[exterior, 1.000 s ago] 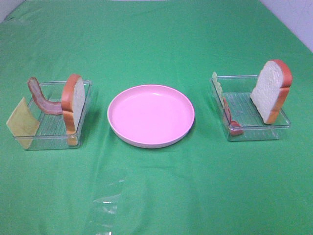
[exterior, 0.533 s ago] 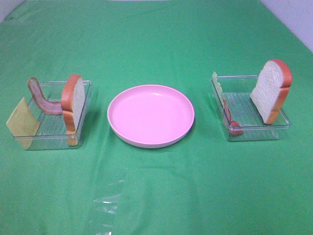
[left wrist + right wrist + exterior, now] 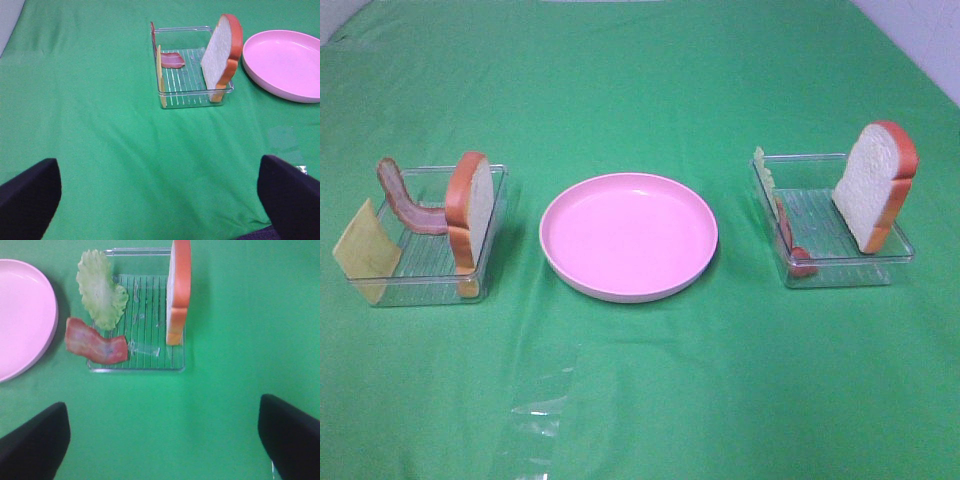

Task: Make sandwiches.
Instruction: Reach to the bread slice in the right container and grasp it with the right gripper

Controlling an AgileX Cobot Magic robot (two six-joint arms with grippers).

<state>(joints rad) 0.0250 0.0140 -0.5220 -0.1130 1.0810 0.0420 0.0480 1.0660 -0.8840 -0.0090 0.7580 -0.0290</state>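
Only the right gripper has moved in the last second; left gripper [image 3: 160,200] and right gripper [image 3: 162,440] stand wide apart, empty, so stacking on the plate [image 3: 628,294] has not begun.

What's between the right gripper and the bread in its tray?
Nothing visible. Only green cloth lies between the open right gripper and the clear tray, where the bread slice stands on edge, uncovered.

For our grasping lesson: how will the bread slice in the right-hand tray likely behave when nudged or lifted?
The bread slice stands tilted on its narrow edge at one side of the clear tray, so a nudge would probably tip it. It looks thick and foam-like, so it is likely light and fairly stiff.
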